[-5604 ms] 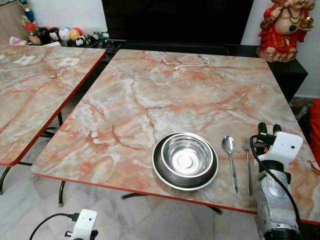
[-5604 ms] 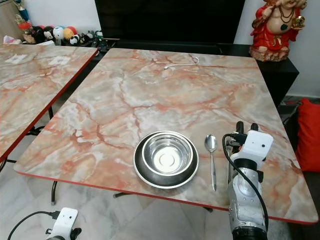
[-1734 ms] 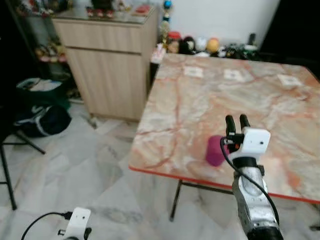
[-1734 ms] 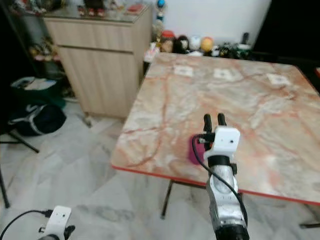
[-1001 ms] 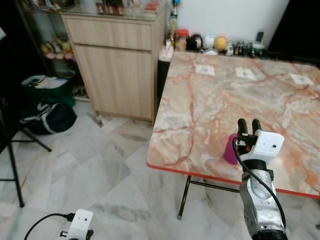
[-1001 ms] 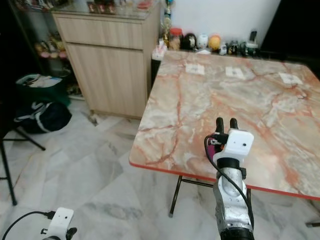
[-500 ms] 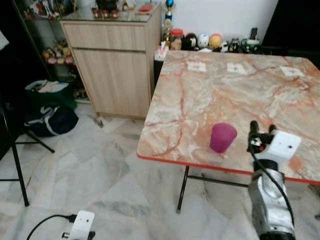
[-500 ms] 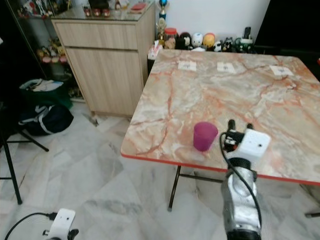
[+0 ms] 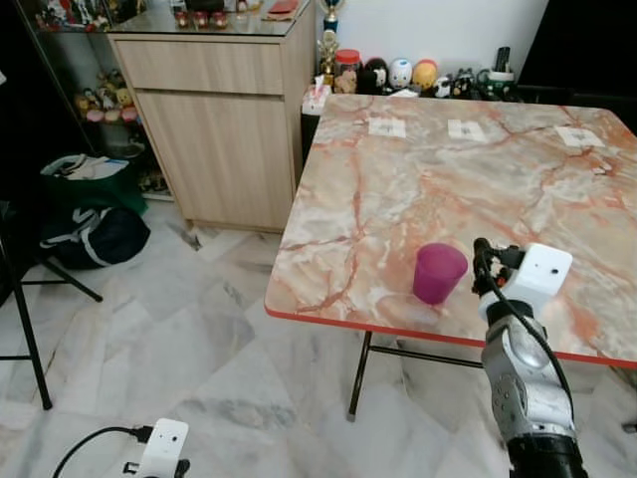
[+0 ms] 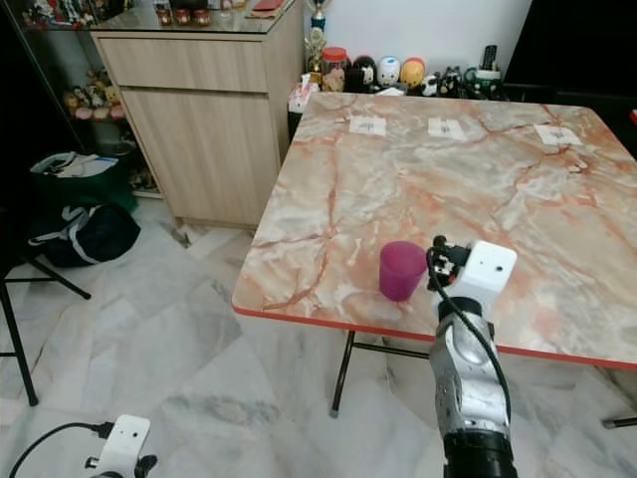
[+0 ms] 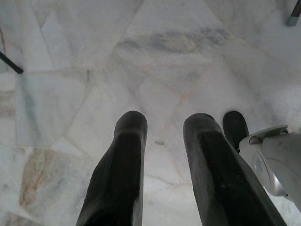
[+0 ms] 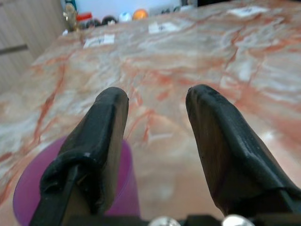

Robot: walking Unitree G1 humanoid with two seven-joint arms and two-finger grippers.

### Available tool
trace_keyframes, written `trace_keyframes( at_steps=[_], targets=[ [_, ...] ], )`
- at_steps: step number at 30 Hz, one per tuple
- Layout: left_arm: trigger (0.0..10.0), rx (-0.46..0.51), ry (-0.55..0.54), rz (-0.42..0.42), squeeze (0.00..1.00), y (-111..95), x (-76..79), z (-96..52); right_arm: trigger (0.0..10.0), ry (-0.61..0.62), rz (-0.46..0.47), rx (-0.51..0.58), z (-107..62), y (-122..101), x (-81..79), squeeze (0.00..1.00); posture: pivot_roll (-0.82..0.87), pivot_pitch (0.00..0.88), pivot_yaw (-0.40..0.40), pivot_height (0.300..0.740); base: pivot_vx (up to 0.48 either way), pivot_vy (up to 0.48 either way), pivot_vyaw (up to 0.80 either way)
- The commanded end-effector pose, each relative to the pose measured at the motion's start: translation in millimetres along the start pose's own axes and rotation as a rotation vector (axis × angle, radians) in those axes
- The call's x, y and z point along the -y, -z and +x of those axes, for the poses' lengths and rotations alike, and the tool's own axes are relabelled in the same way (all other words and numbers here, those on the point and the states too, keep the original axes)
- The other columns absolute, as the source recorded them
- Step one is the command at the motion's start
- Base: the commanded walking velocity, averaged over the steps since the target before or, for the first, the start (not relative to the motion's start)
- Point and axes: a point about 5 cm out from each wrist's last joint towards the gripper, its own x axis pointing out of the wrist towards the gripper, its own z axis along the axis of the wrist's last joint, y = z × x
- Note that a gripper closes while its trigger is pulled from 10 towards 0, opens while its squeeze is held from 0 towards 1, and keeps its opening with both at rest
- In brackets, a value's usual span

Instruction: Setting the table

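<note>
We stand before a marble table (image 9: 448,169) with a red edge, and behind it there is a wooden cabinet (image 9: 224,110) and a row of small figurines (image 9: 398,75) near the wall. On the table, close to its near edge, stands the purple cup (image 9: 439,273), upright and with its mouth up; three small white cards (image 9: 468,129) lie far from it at the back. Our right gripper (image 9: 483,261) is just beside the cup, on its right side, at about the height of the rim, and its two black fingers (image 12: 101,136) are apart with nothing between them. In the right wrist view the cup sits low and behind one finger, not in the gap, so we judge that the gripper is not yet lined up. To do this step well we should shift the gripper toward the cup until the cup body is centred between the fingers, then close gently around the middle of the wall, because a light plastic cup near the edge can tip or slide off. Our left gripper (image 11: 162,165) hangs idle over the floor (image 11: 141,56), fingers parted and empty.
</note>
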Motion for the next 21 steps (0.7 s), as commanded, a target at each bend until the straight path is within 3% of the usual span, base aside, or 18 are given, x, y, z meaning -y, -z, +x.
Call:
trace_keyframes(
  at_steps=[1,7,10,21],
  targets=[
    [10.0,-0.005,-0.009,0.001,0.00,3,-1.7,-0.9,10.0,0.001,-0.003,-0.021,0.0,1,0.1,0.00,0.12,0.000,-0.017,0.740,0.000,0.000,0.00],
    [10.0,-0.005,-0.006,0.005,0.00,3,-1.7,-1.0,10.0,0.016,0.059,-0.113,0.0,7,4.1,0.00,0.11,0.000,-0.014,0.740,0.000,0.000,0.00],
    [10.0,-0.002,-0.005,0.009,0.00,2,-2.1,-0.7,10.0,-0.016,0.046,-0.106,2.1,-1,1.0,0.00,0.11,0.000,-0.014,0.740,0.000,0.000,0.00],
    [10.0,0.001,0.000,0.012,0.00,1,-0.4,-0.5,10.0,-0.065,0.150,-0.146,3.9,-8,-9.9,0.00,0.11,0.000,-0.016,0.740,0.000,0.000,0.00]
  ],
)
